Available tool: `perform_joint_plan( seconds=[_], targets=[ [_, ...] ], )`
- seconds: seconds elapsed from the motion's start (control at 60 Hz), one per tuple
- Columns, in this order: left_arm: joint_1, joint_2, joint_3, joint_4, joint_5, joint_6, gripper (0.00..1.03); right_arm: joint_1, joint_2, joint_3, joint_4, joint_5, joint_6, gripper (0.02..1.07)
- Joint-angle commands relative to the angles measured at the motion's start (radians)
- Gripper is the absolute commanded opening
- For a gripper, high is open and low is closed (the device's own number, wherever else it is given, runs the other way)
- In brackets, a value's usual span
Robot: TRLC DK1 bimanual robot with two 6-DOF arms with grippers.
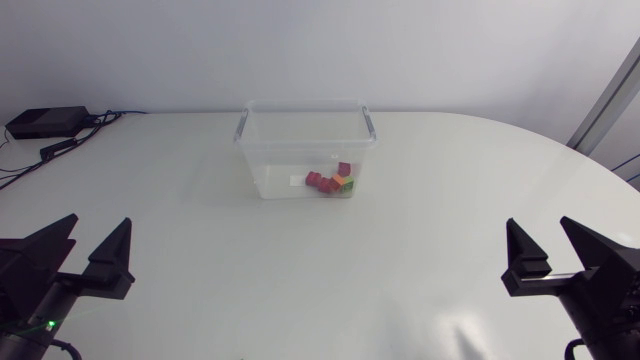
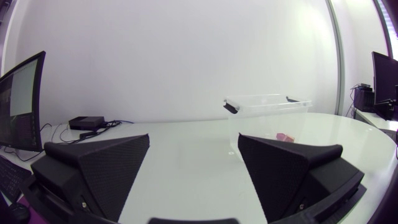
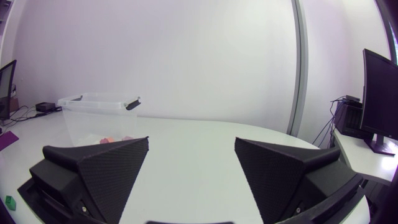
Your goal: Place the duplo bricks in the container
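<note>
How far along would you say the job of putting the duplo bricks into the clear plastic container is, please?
Not quite done: the red, yellow and green duplo bricks lie inside the clear plastic container. Nothing in hand: left gripper and right gripper are open and empty. A green brick still shows on the white table, so one seems left.

The container is clear, the bricks red, yellow and green, the table white, and the left gripper and right gripper matte black, finely dotted.
</note>
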Motion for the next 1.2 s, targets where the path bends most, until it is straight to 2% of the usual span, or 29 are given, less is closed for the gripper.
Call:
perform_joint_plan(
  seconds=[0.0,0.15,0.217,0.45,0.55,0.617,0.7,0.867,0.917,1.033,1.183],
  targets=[
    [-0.002,-0.013,-0.017,-0.001,-0.001,0.005,1.0,-0.008,-0.006,-0.017,-0.006,0.009,-0.008,1.02],
    [0.005,-0.012,-0.017,-0.003,-0.001,0.007,1.0,-0.008,-0.006,-0.017,-0.006,0.009,-0.008,1.02],
    [-0.017,-0.013,-0.017,0.0,-0.001,0.01,1.0,-0.008,-0.006,-0.017,-0.006,0.009,-0.008,1.02],
    [-0.029,-0.013,-0.017,0.003,0.004,0.104,1.0,-0.008,-0.006,-0.017,-0.006,0.009,-0.009,1.02],
    [-0.037,-0.013,-0.003,-0.006,0.022,0.107,1.0,-0.008,-0.006,-0.017,-0.006,0.009,-0.009,1.02],
    [-0.041,-0.012,0.047,-0.106,0.122,0.15,1.0,-0.008,-0.006,-0.017,-0.006,0.009,-0.009,1.02],
    [-0.06,0.034,0.116,-0.187,0.144,0.168,1.0,-0.008,-0.006,-0.017,-0.006,0.009,-0.008,1.02],
    [-0.097,0.28,0.32,-0.325,0.144,0.173,1.0,-0.008,-0.006,-0.017,-0.006,0.009,-0.009,1.02],
    [-0.12,0.332,0.396,-0.399,0.144,0.18,1.0,-0.008,-0.006,-0.017,-0.006,0.009,-0.009,1.02],
    [-0.218,0.381,0.549,-0.572,0.133,0.183,0.96,-0.008,-0.006,-0.017,-0.006,0.009,-0.008,1.02],
    [-0.33,0.49,0.64,-0.758,0.078,0.196,0.98,-0.008,-0.006,-0.017,-0.006,0.009,-0.008,1.02]
  ],
)
